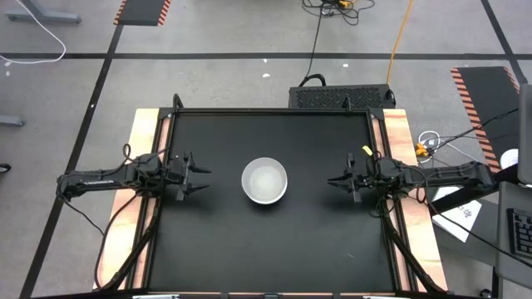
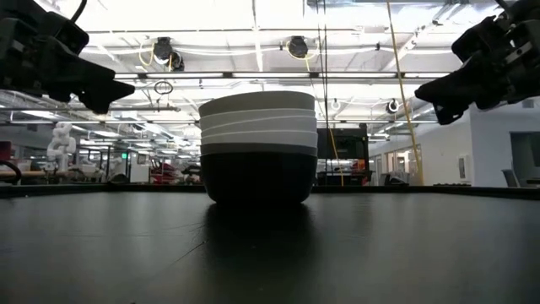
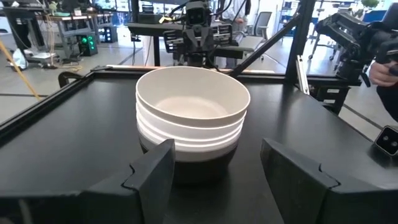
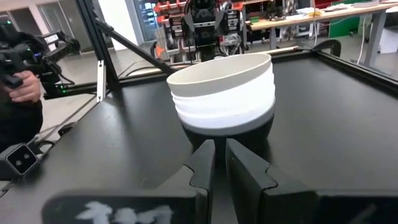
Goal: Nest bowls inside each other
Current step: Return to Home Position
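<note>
**Q:** How many things are being shown, counted from the nearest outward?

**A:** Two grippers and one stack of bowls (image 1: 264, 181) are being shown on one black table (image 1: 208, 249). In the low view, six layers are being counted in the stack. A black bowl (image 2: 257, 179) is lying at the bottom and a dark grey rim (image 2: 257, 149) is showing just above it. Four pale rims are being carried on top, and the top bowl (image 3: 193, 93) is being seen empty.

**Q:** Where is the stack being placed relative to the jaws?

**A:** It is being shown at the table's centre, between the two grippers and well apart from both. The left gripper (image 1: 205, 180) is being held over the table's left side. Its fingers (image 3: 155, 171) are being spread wide, with nothing gripped. The right gripper (image 1: 331, 180) is being held over the right side. Its fingers (image 4: 202, 165) are being pressed nearly together, only a thin slit showing, and nothing is being gripped. Both are being held clear of the tabletop.

**Q:** And farther off?

**A:** Beyond the table's edge, a person's hand (image 4: 25, 87) is being seen holding a dark object.
</note>
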Motion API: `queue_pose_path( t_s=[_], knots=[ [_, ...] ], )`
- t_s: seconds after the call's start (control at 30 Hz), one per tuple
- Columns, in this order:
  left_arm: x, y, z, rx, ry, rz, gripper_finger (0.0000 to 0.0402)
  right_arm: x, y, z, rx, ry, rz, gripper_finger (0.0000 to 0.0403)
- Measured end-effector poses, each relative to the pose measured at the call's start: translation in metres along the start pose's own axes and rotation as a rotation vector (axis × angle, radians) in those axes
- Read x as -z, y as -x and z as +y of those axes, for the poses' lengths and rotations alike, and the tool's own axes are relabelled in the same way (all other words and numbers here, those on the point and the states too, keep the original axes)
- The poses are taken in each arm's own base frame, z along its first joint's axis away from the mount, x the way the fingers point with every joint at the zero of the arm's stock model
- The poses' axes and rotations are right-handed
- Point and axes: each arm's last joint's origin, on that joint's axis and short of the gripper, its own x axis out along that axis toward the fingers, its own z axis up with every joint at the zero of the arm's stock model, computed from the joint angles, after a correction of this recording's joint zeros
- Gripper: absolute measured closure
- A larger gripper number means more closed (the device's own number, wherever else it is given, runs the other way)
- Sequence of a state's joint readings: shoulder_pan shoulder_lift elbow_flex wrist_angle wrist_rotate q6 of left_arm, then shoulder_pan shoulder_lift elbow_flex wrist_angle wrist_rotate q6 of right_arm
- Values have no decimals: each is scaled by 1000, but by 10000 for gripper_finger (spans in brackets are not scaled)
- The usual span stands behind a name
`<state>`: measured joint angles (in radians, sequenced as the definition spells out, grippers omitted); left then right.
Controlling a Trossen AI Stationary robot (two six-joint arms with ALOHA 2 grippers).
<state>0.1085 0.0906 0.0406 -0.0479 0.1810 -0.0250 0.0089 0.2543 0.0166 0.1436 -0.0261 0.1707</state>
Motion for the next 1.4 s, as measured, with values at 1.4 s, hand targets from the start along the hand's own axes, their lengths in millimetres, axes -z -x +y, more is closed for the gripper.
queue_pose_path(
  t_s=[1.4],
  knots=[
    [6,-6,0,43,64,82,250,1,0,0,-1,7,8,369]
  ],
)
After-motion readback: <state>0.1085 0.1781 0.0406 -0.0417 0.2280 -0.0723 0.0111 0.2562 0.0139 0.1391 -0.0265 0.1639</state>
